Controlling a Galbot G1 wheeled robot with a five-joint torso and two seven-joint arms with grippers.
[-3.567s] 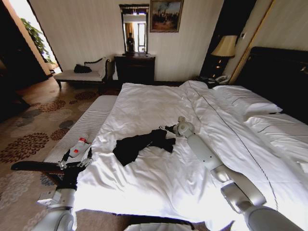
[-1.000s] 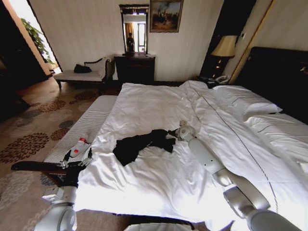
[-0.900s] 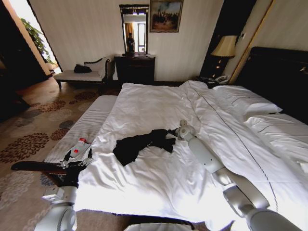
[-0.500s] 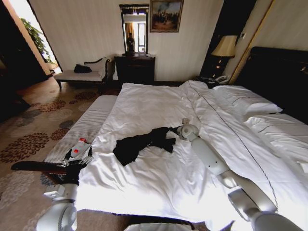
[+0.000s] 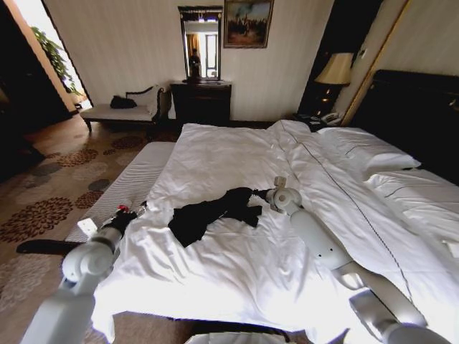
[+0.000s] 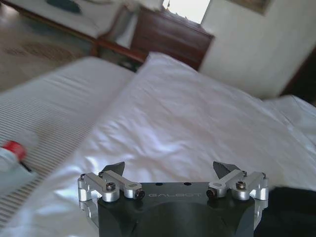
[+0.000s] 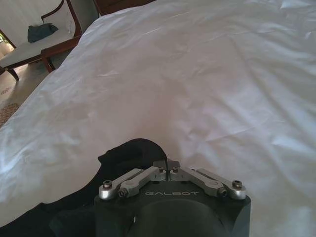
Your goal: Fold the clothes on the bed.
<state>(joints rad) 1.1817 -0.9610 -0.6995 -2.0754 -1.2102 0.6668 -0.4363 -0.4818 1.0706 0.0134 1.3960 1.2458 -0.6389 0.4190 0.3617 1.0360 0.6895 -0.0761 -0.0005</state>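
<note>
Head view: the right arm reaches forward across the white bed (image 5: 215,161), its right gripper (image 5: 267,193) low at the far end of the crumpled black T-shirt (image 5: 208,213), which lies near the bed's middle. Right wrist view: the fingertips (image 7: 168,164) meet, pinched together at the edge of a raised fold of the shirt (image 7: 131,153). The left arm extends over the bed's near left edge; in the left wrist view the left gripper (image 6: 170,173) is spread wide and holds nothing.
</note>
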